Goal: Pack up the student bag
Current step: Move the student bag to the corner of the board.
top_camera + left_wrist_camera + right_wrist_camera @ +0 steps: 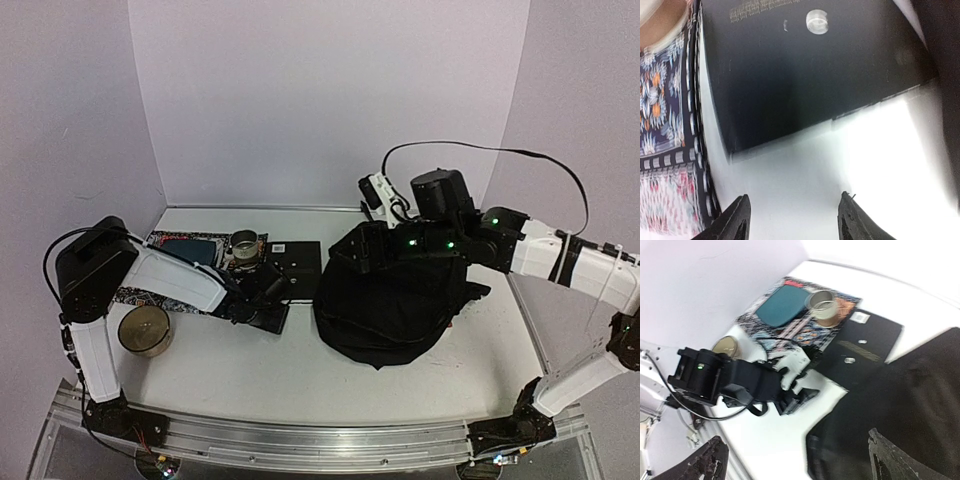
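One student bag (pixel 395 300) sat at 3 o'clock, one notebook (pixel 298 262) plus two tins (pixel 243 243) (pixel 145 330) at 9; left gripper (pixel 795 220) jaws apart by notebook, right gripper (pixel 797 455) jaws apart over bag.

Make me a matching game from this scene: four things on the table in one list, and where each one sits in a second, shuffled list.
Things:
1 student bag
2 black notebook
3 metal cup
4 round tin

Places:
A standing on the patterned book
B near the left edge of the table
C right half of the table
D lying flat between patterned book and bag

Pairs: 1-C, 2-D, 3-A, 4-B
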